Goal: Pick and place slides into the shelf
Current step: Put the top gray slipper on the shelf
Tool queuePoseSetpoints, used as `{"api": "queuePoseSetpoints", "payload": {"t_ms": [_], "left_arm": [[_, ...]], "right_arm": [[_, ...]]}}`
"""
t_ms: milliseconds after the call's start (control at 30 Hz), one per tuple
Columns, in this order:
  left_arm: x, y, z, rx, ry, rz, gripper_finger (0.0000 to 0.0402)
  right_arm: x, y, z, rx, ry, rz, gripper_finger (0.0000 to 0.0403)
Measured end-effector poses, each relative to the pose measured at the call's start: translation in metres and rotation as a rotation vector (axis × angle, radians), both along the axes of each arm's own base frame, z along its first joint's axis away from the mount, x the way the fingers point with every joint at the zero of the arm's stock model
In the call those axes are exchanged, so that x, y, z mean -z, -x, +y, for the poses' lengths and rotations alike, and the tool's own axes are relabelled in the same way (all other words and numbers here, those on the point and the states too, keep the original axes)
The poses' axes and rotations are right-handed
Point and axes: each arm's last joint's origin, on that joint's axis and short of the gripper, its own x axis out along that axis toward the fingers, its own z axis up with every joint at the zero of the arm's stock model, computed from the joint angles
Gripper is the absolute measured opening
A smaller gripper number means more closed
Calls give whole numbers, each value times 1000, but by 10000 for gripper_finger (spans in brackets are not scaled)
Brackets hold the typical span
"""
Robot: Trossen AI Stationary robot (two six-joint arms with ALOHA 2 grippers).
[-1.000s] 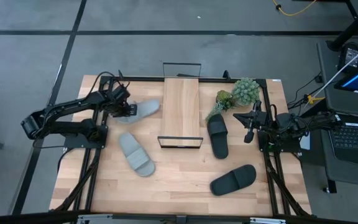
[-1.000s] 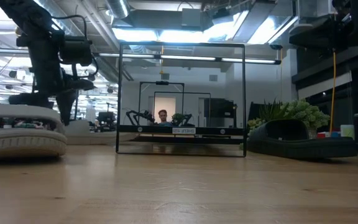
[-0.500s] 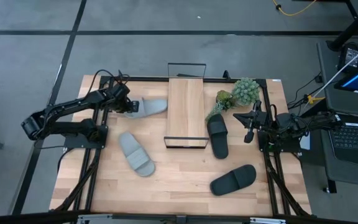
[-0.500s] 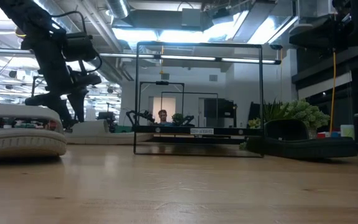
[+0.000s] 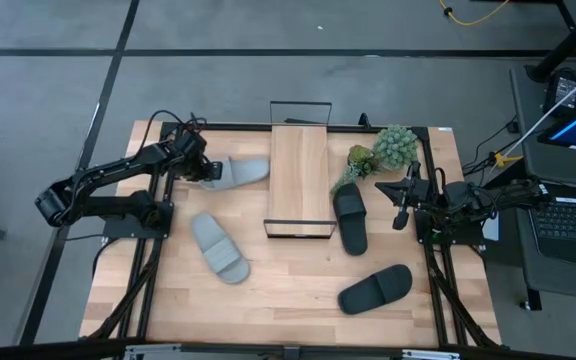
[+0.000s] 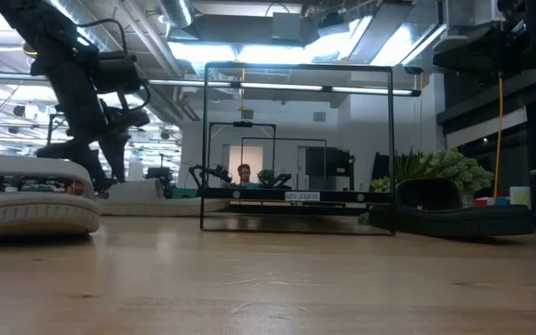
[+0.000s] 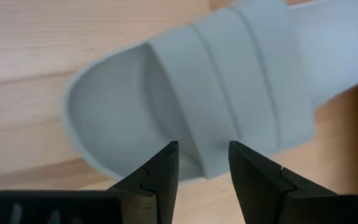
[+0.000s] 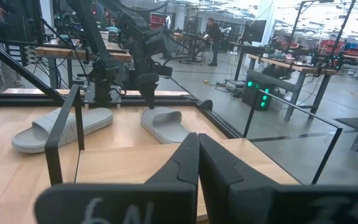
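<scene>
My left gripper [image 5: 205, 171] [image 7: 203, 163] is open over the toe end of a light grey slide [image 5: 238, 171] [image 7: 229, 81]. That slide lies flat on the table, its heel end against the shelf's left side. The shelf [image 5: 300, 178] [image 6: 296, 197] is a light wood plank on a black wire frame. A second grey slide [image 5: 218, 247] [image 6: 26, 195] lies nearer. Two black slides [image 5: 350, 217] [image 5: 376, 288] lie right of the shelf. My right gripper [image 5: 400, 210] [image 8: 197, 155] waits shut at the right edge. My left gripper points down with its open fingers [image 7: 160, 168] on either side of the strap's toe-side edge [image 7: 204, 146]. I cannot tell whether they touch it. The slide rests flat on the table.
A green potted plant [image 5: 383, 150] [image 6: 440, 172] stands at the far right, beside the far black slide. Bare wood shows along the near edge [image 5: 288, 310]. A person [image 6: 243, 174] sits far behind the table.
The far grey slide has slid toward the table's right and turned until it lies level, its heel end meeting the shelf. The shelf itself has shifted a little to the right. My left gripper has moved with the slide, slightly toward the far edge.
</scene>
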Motion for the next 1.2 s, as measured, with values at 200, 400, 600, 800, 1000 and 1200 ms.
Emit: {"api": "queuePoseSetpoints", "payload": {"t_ms": [200,400,600,800,1000,1200], "left_arm": [[-1,-2,1,31,-16,-22,132],[-1,-2,1,29,-18,-19,132],[-1,5,8,26,-47,-7,132],[-5,14,21,36,-47,-127,132],[-4,25,28,35,-55,-142,132],[20,36,23,34,-17,-225,132]], "right_arm": [[0,0,0,0,0,0,10],[0,0,0,0,0,0,10],[0,0,0,0,0,0,10],[0,0,0,0,0,0,10],[0,0,0,0,0,0,10],[0,0,0,0,7,2,10]]}}
